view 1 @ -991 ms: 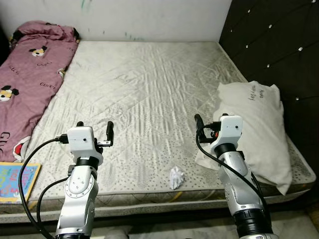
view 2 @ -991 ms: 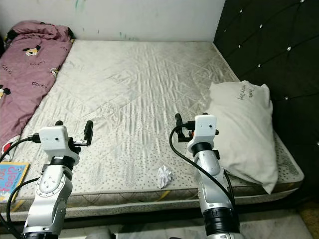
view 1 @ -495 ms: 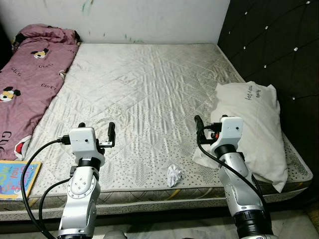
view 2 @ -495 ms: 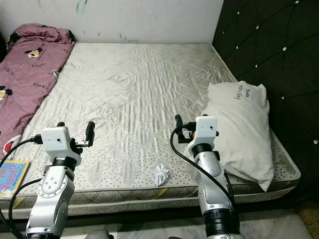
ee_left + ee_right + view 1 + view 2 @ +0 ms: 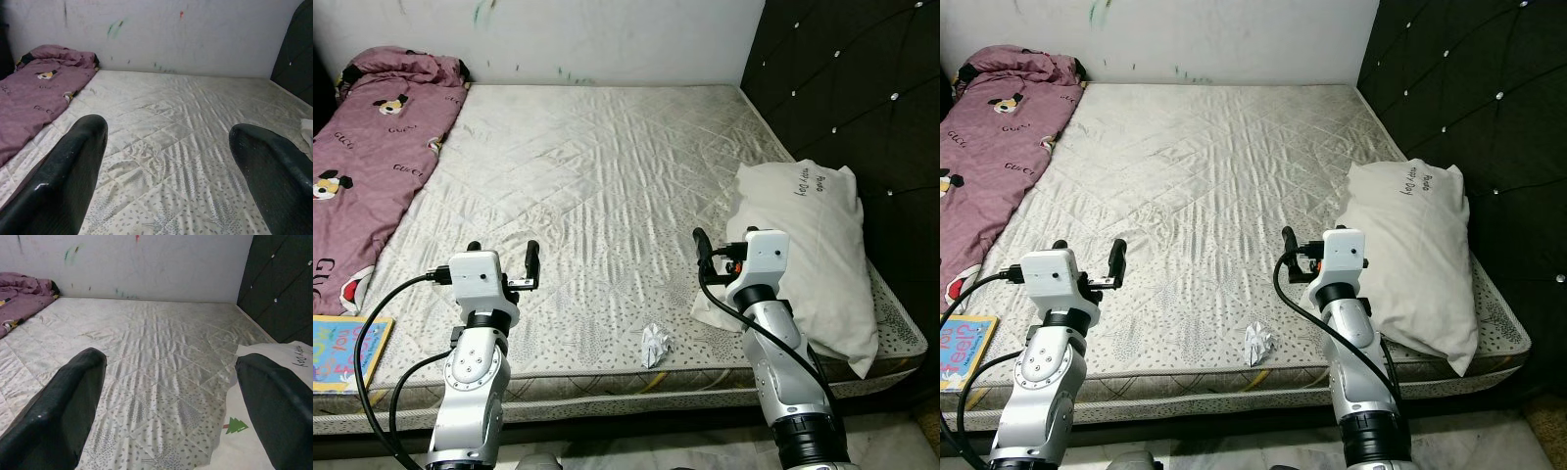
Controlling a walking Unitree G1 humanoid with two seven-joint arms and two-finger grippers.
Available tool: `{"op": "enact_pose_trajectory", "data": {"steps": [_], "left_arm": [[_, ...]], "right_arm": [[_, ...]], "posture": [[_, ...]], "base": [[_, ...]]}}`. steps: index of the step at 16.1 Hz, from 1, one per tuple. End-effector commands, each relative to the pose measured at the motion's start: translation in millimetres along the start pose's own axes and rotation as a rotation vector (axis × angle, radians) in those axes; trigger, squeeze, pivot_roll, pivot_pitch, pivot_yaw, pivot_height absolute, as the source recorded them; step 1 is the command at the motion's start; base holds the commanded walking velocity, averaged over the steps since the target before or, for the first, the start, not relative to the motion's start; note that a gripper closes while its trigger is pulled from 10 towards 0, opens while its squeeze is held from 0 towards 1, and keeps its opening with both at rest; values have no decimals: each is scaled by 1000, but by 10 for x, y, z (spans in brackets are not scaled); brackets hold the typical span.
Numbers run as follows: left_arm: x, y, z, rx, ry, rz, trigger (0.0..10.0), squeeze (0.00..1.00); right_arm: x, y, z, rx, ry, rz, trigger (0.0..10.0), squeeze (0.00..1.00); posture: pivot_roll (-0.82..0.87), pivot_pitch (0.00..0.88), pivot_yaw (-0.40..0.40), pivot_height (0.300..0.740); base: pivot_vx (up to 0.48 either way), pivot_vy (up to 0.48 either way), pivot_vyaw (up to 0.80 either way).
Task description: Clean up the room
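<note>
little looks done yet. the paper wad (image 5: 656,345) lies at the bed's (image 5: 607,176) near edge, between the arms. the pillow (image 5: 813,255) sits askew; a blanket (image 5: 372,166) is rumpled. left hand (image 5: 501,257) and right hand (image 5: 720,245) hover wide open, empty.

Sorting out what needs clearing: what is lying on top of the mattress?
On the mattress: a white pillow, a pink blanket, a crumpled paper near the front edge. Anything beneath pillow or blanket is covered.
</note>
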State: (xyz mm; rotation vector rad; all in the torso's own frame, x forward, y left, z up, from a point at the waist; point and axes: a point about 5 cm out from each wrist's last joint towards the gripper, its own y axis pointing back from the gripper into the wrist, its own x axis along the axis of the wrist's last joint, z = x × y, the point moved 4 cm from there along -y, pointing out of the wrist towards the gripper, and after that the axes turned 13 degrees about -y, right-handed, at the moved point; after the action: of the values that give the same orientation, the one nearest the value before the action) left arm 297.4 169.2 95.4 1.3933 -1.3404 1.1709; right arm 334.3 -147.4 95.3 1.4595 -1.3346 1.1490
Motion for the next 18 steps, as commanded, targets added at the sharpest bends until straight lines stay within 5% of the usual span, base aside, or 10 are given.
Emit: {"op": "enact_pose_trajectory", "data": {"steps": [1,14,18], "left_arm": [[-18,-12,-13,6,-2,-14,10000,0],[-21,-35,-30,18,-14,-20,10000,0],[-35,-35,-67,44,-21,-30,10000,0]], "right_arm": [[10,-16,-27,14,4,-4,10000,0],[21,-37,-49,21,0,-4,10000,0],[21,-49,-67,25,12,-5,10000,0]], "posture": [[66,0,-27,736],[61,0,-23,586],[61,0,-23,581]], "base": [[0,0,0],[0,0,0],[0,0,0]]}}
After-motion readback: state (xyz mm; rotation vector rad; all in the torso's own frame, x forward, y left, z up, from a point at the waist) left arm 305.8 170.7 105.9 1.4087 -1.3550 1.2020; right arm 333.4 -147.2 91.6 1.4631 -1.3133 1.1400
